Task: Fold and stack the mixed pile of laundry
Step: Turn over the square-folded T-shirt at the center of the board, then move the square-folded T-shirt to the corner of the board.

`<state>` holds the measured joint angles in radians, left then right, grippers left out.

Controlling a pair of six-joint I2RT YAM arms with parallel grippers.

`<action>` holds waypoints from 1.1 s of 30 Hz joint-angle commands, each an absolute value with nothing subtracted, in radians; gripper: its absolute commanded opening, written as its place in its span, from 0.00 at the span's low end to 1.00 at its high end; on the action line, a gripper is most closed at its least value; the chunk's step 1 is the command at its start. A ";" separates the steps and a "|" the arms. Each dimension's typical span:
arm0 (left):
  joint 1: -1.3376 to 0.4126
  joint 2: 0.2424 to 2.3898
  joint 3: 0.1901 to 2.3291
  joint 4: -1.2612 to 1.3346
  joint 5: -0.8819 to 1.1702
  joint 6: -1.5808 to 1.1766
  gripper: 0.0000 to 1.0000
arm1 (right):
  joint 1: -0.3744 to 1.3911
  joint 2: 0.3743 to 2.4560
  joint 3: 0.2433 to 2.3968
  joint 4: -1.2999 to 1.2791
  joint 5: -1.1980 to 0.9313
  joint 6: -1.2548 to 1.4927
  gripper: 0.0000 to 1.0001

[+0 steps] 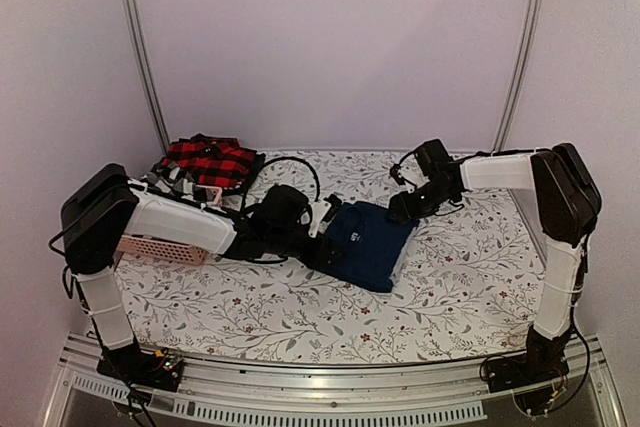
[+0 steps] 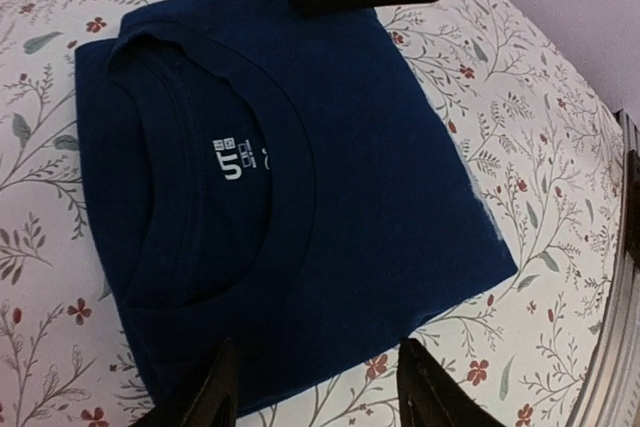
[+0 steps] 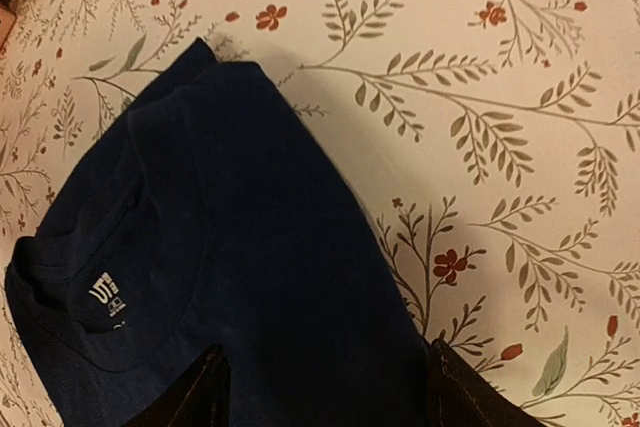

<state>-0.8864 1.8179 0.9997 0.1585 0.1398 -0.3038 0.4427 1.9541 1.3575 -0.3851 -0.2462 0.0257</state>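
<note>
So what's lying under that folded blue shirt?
Only the flowered tablecloth shows all around the blue shirt, and no other garment peeks out at its edges. Whatever lies directly beneath it is covered.

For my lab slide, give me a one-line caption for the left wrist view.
Folded navy shirt flat on floral tablecloth, open jaws of the left gripper over its edge.

Showing soft, matt knit cloth in the navy T-shirt [image 2: 350, 197], finely ribbed at the collar. Showing smooth, matt printed cloth in the tablecloth [image 1: 470, 287], woven cloth in the plaid piece [image 1: 212, 159], slotted plastic in the pink basket [image 1: 165, 249], shiny metal in the front rail [image 1: 330, 385].
</note>
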 commanded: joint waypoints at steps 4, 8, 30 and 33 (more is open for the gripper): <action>-0.874 1.946 1.084 0.117 0.158 -0.316 0.50 | 0.445 2.045 1.257 -0.350 -0.327 0.035 0.62; -0.808 1.960 1.062 0.092 0.156 -0.336 0.47 | 0.476 1.979 1.133 -0.337 -0.347 0.085 0.62; -0.632 1.599 0.765 0.142 0.268 -0.406 0.61 | 0.607 1.504 0.859 -0.226 -0.473 0.294 0.69; -0.671 1.587 0.728 0.099 0.244 -0.440 0.61 | 0.603 1.612 0.943 -0.238 -0.465 0.206 0.66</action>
<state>-0.6281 1.6020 0.7769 0.1188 0.2241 -0.3801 0.6136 1.4918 0.8555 -0.2310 -0.4797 0.3359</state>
